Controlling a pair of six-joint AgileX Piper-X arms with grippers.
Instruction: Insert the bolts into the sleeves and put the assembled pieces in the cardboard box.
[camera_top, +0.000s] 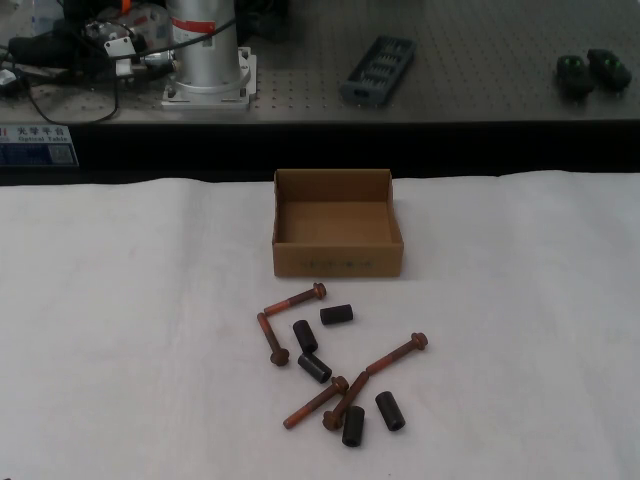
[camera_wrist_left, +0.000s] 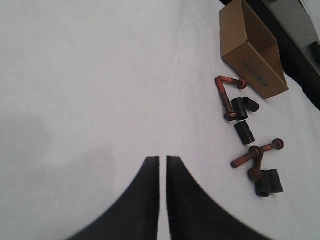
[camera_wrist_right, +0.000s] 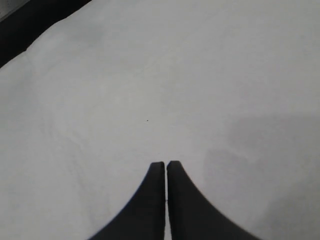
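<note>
Beyond clenched left tool (camera_wrist_left: 163, 159), bolts (camera_wrist_left: 223, 97), sleeves (camera_wrist_left: 244, 132), cardboard box (camera_wrist_left: 252, 70); before clenched right tool (camera_wrist_right: 165, 163), white cloth (camera_wrist_right: 150, 75).

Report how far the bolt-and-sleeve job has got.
Done: nothing yet; the cardboard box holds no pieces. In hand: nothing; the left tool and right tool are shut over the white cloth. Left: everything; five bolts and five sleeves lie loose in front of the box, none assembled.

White cloth (camera_top: 120, 300); behind it, silver column (camera_top: 205, 40) and dark rack (camera_top: 378, 68)
</note>
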